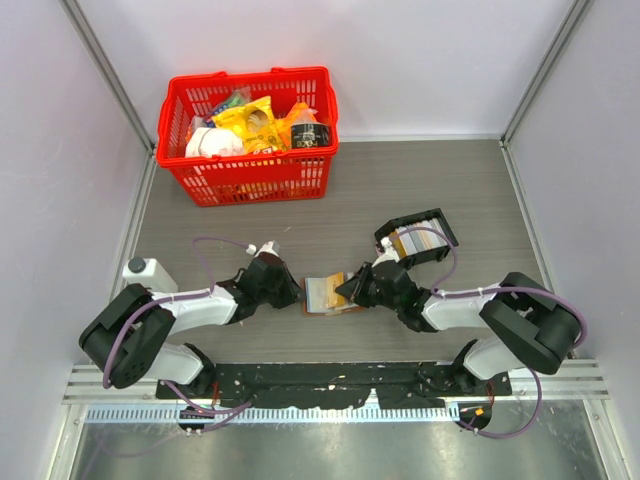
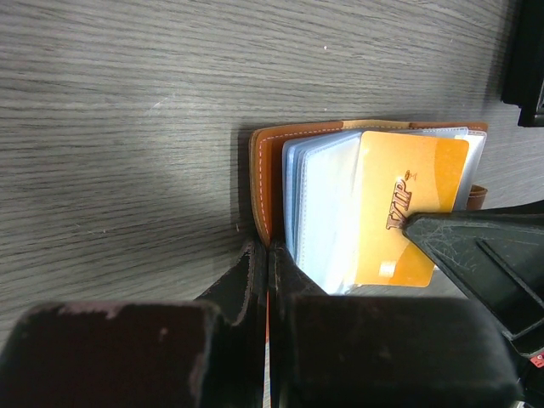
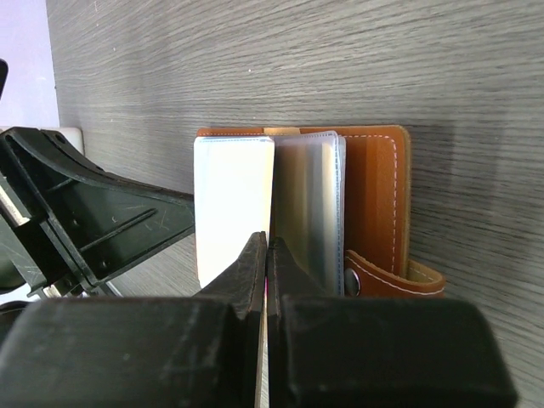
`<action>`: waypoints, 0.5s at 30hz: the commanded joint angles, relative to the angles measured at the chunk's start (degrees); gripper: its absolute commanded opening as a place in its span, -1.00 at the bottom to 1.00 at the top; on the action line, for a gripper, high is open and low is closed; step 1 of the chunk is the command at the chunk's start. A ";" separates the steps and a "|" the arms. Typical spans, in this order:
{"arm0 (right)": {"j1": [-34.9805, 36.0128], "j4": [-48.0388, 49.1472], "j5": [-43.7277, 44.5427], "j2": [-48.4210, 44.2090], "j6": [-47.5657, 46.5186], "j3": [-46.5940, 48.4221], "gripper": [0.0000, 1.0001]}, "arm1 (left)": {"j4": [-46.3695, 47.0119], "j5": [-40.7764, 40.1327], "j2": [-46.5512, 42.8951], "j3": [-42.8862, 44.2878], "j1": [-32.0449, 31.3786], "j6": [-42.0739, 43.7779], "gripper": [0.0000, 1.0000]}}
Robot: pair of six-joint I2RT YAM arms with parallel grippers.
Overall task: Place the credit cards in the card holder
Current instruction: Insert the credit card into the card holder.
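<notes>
Brown card holder (image 1: 330, 294) lies open, each edge flanked by closed jaws; bare table (image 1: 420, 180) beyond.

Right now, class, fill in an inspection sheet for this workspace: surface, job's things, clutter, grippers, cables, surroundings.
Surface: grey wood-grain table, no spills seen.
Job's things: brown card holder lies open between the arms; a yellow card rests on its clear sleeves; more cards sit in the black tray.
Clutter: red basket of packets at the far edge; white bottle at the left.
Grippers: left gripper shut at the holder's edge; right gripper shut over the sleeves; what either pinches cannot be told.
Cables: purple cables loop along both arms.
Surroundings: pale walls enclose the table.
</notes>
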 commanded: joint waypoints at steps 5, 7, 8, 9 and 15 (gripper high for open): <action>0.33 2.27 -4.27 1.74 1.63 -1.68 -0.98 | -11.98 -3.84 2.36 -3.13 -0.31 1.69 -1.00; 0.59 2.00 -4.80 0.96 2.25 -2.12 -0.98 | -12.33 -4.10 2.28 -3.04 -0.31 1.69 -1.00; 0.59 1.56 -5.14 0.60 2.51 -2.03 -0.98 | -12.51 -4.19 2.10 -3.04 -0.31 1.61 -1.00; 0.76 0.86 -5.15 -0.01 2.52 -2.38 -0.98 | -12.86 -4.54 2.19 -3.04 -0.31 1.52 -1.00; 1.29 -2.04 -4.71 -2.47 3.22 -3.09 -0.98 | -13.83 -5.60 2.36 -2.60 -0.40 0.90 -1.00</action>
